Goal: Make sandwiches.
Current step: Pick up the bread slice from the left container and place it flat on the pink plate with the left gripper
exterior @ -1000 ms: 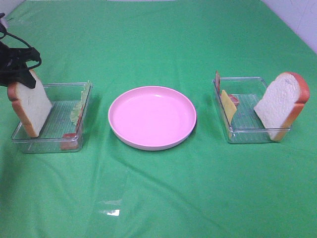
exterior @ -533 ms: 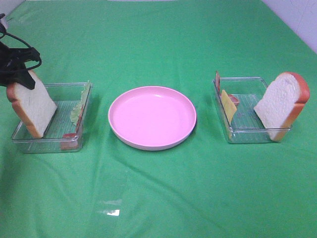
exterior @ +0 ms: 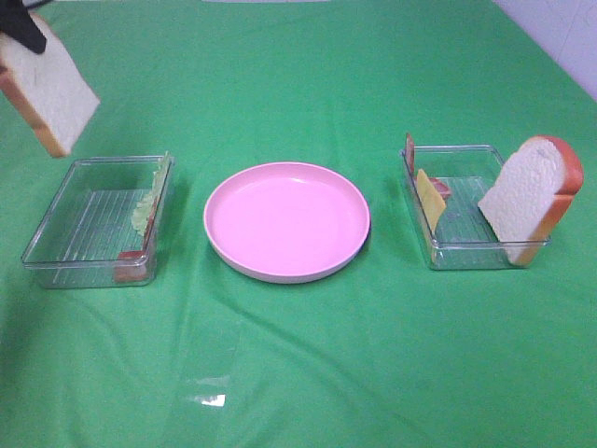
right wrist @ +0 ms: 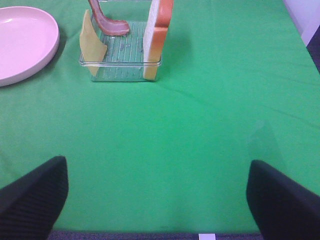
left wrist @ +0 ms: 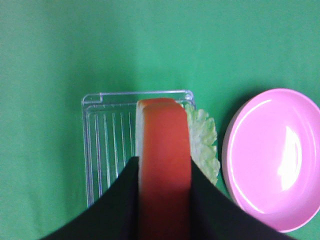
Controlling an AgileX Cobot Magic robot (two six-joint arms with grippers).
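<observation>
Above the far left edge of the table, the left gripper (exterior: pixel 23 28) holds one bread slice (exterior: pixel 47 89) in the air, tilted and fully clear of the left tray (exterior: pixel 93 160). The wrist view shows its two fingers pressed on both faces of the slice near the crust, so the grip looks secure. The right gripper (right wrist: pixel 157 195) is spread wide with nothing between its fingers, over bare cloth and well apart from the right tray (right wrist: pixel 120 64), where the second bread slice (right wrist: pixel 157 30), the cheese (right wrist: pixel 91 42) and the bacon (right wrist: pixel 107 22) wait.

The step in hand seems to be carrying this slice to the pink plate (exterior: pixel 286 221) as the bottom layer. To do it well, I would keep it high while crossing the tray wall — the lettuce (exterior: pixel 147 210) leans just there — then turn the wrist until the slice lies flat, lower it near the middle of the plate, and release only at contact — slowly, since a slice held at one edge may swing
</observation>
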